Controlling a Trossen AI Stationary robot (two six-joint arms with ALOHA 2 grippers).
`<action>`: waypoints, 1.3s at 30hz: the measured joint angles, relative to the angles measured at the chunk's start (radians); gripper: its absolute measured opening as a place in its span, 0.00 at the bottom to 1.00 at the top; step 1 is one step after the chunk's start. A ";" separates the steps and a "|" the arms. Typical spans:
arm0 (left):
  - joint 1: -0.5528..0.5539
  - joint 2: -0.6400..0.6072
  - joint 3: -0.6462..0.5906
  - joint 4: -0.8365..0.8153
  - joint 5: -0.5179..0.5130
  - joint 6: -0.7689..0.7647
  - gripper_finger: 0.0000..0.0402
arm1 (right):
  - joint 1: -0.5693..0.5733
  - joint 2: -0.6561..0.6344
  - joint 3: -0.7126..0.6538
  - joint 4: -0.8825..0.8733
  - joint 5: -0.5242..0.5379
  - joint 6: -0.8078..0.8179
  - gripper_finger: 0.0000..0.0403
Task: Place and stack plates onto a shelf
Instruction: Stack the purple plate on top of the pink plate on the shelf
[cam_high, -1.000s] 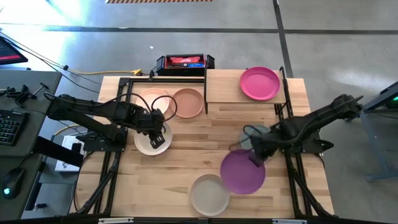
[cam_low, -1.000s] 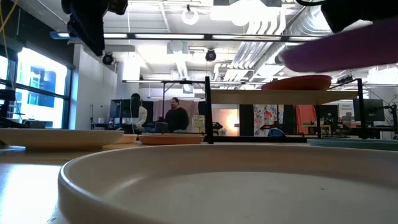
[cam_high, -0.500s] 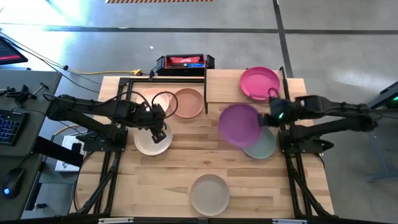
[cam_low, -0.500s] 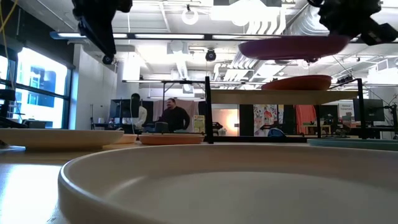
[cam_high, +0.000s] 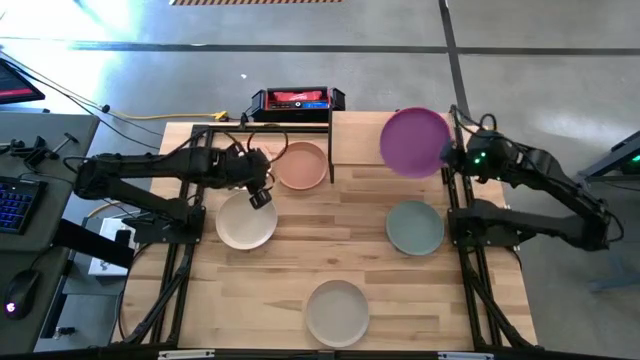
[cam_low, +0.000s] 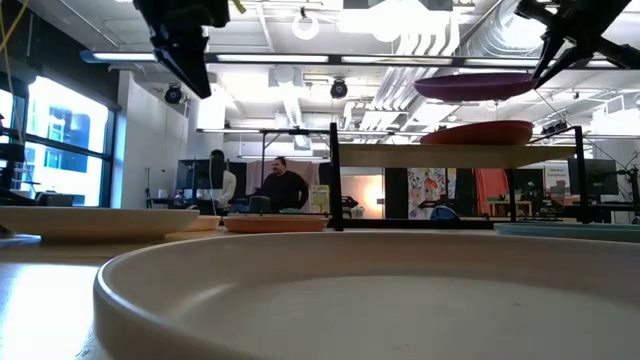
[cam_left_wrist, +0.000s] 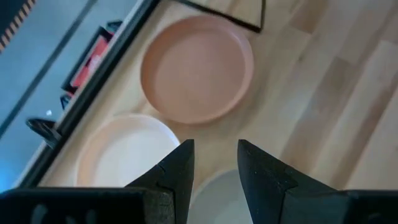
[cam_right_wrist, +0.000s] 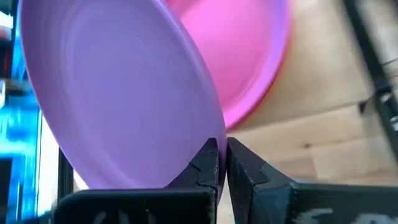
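My right gripper (cam_high: 448, 157) is shut on the purple plate (cam_high: 414, 142) and carries it over the magenta plate (cam_right_wrist: 261, 62). That plate lies on the light-wood shelf (cam_high: 355, 140) at the table's far edge. In the low view the purple plate (cam_low: 475, 87) hovers above the shelf's plate (cam_low: 480, 132). My left gripper (cam_left_wrist: 214, 168) is open in the air, off every plate, between the peach plate (cam_high: 302, 165) and the cream plate (cam_high: 246, 222). A pale plate (cam_high: 240, 158) lies beside the peach one, partly behind the arm. My right gripper pinches the purple plate's rim (cam_right_wrist: 208, 127) between its two fingers, on the side toward the table's right edge. The fingers come in at a steep slant from the right. The plate is lifted clear and nearly level, above the magenta plate.
A sage plate (cam_high: 415, 228) lies on the table near the right arm's base, and an off-white plate (cam_high: 337, 312) by the near edge. A black-and-red box (cam_high: 297, 100) stands beyond the far edge. The shelf's left half (cam_high: 350, 150) is bare wood. People stand far back in the room.
My right gripper has carried the purple plate up from the near-right part of the table toward the far edge, over the shelf. The plate has gone from tilted to nearly level, uncovering the sage plate. My left gripper has moved from over the cream plate toward the far edge.
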 joint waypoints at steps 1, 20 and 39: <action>0.014 0.000 0.000 0.015 0.000 0.021 0.28 | -0.021 0.000 0.000 0.000 0.013 0.015 0.00; 0.191 0.000 0.000 0.099 0.070 0.204 0.28 | -0.229 0.142 0.000 0.114 -0.014 0.085 0.00; 0.206 0.000 0.000 0.056 0.156 0.290 0.28 | -0.304 0.225 0.000 0.094 -0.092 0.100 0.00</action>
